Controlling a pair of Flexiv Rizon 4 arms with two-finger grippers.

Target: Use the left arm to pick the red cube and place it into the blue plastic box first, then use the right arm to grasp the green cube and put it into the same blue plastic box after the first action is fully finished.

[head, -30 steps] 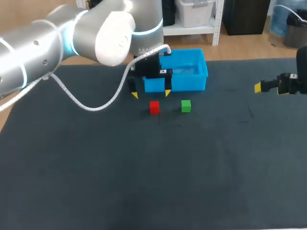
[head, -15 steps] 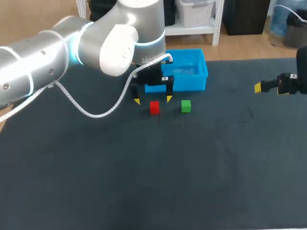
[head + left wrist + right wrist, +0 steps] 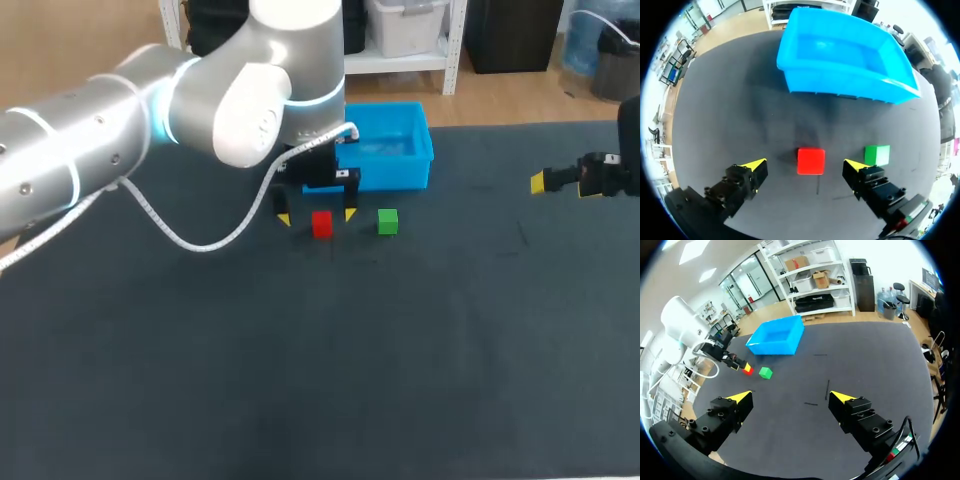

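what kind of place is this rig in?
Probably a robot lab test bench: a robot arm over a dark table, with a red cube, green cube and blue box as props.

The red cube [image 3: 811, 161] lies between my left pincer's [image 3: 805, 164] wide-spread fingers, touching neither, with a strip of dark table [image 3: 740, 125] showing on each side of it. The green cube [image 3: 877, 155] sits just outside one finger, close but apart. Straight ahead stands the near wall of the blue box [image 3: 840, 82]. Ahead of my right pincer [image 3: 790, 397], flat table runs to the cubes and box, all well away.
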